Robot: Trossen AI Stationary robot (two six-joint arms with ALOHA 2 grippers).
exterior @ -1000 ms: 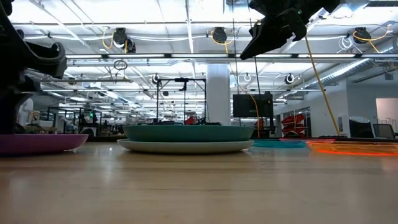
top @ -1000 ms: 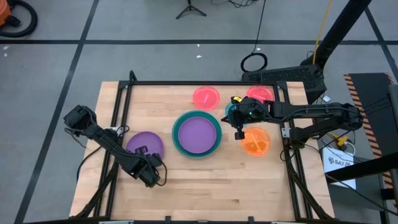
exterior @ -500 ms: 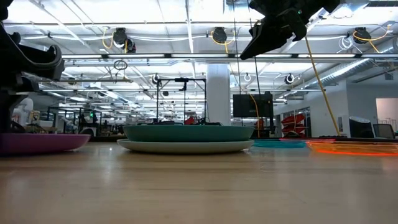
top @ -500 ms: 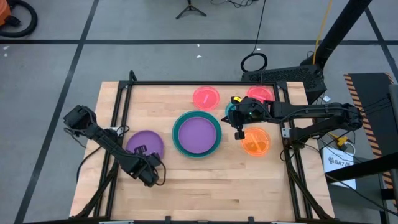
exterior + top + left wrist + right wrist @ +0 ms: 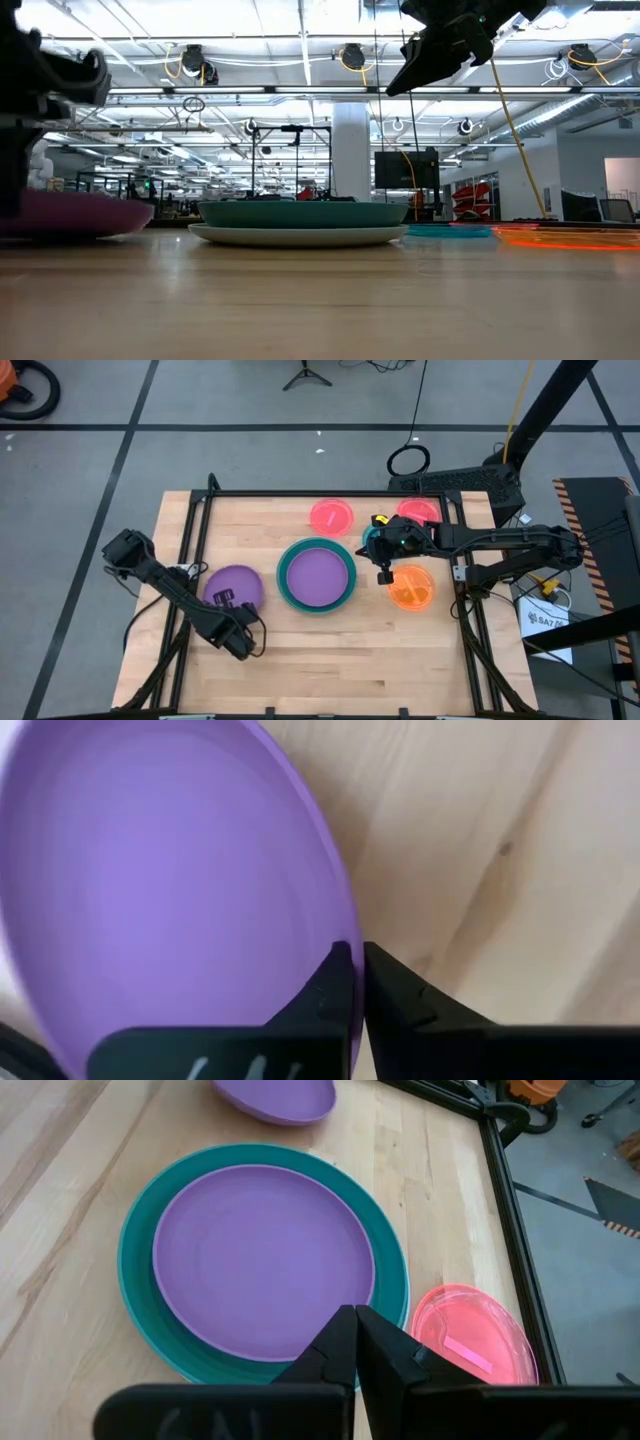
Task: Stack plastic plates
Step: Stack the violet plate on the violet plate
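Wooden table [image 5: 330,650] — left hand [image 5: 350,975] clamped on purple plate [image 5: 234,588]; right hand [image 5: 356,1342] together, hovering above.

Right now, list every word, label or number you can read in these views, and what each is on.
None can be read for certain.
White label on the floor right of the table: print too small.
Sticker on the pink plate: appears blank.
White marks on the left end effector: cut off, unreadable.
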